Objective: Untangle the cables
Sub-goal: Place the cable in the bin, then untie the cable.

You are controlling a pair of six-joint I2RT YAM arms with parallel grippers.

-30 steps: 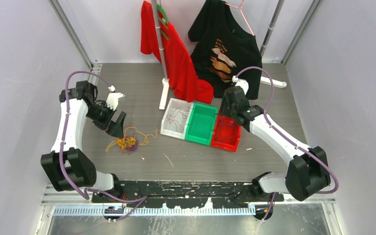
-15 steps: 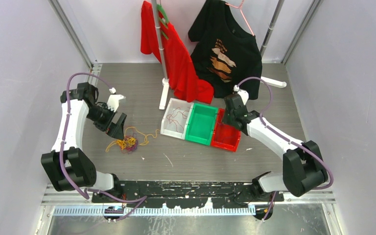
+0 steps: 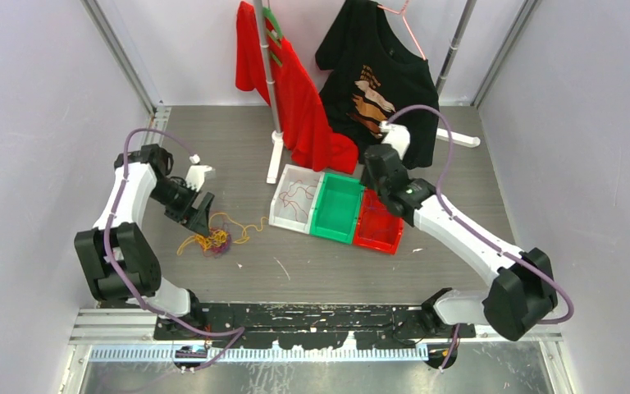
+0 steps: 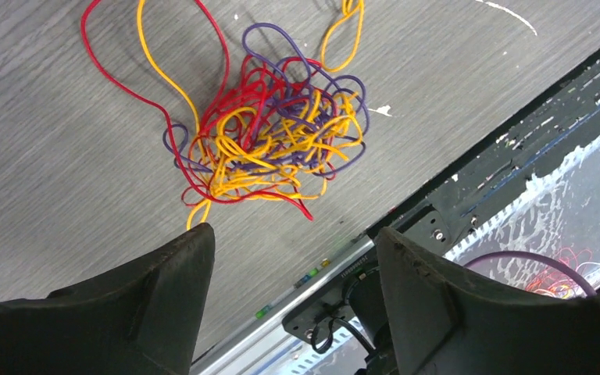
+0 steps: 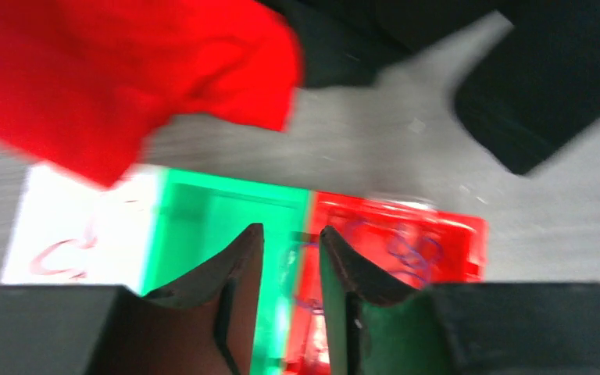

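Observation:
The cables (image 3: 212, 239) lie as a tangle of red, yellow and purple wires on the grey table; the left wrist view shows the same cables (image 4: 269, 141) just beyond my fingers. My left gripper (image 3: 199, 215) (image 4: 291, 234) hovers open beside the tangle, nothing between its jaws. My right gripper (image 3: 375, 187) (image 5: 291, 233) hangs over the divide between the green bin (image 5: 203, 226) and the red bin (image 5: 445, 234), jaws a narrow gap apart. A thin purple cable (image 5: 305, 276) shows in that gap, blurred; whether it touches them I cannot tell. More purple cable (image 5: 406, 250) lies in the red bin.
White bin (image 3: 283, 215) with red wires, green bin (image 3: 336, 226) and red bin (image 3: 381, 238) sit in a row mid-table. A rack pole (image 3: 272, 82) with a red shirt (image 3: 299, 98) and a black T-shirt (image 3: 377, 82) stands behind. The black front rail (image 4: 516, 164) lies close to the tangle.
My right wrist dipped toward the red bin, then came back up and left over the bin divide. The left arm drew in slightly, its gripper staying by the tangle with jaws a little narrower.

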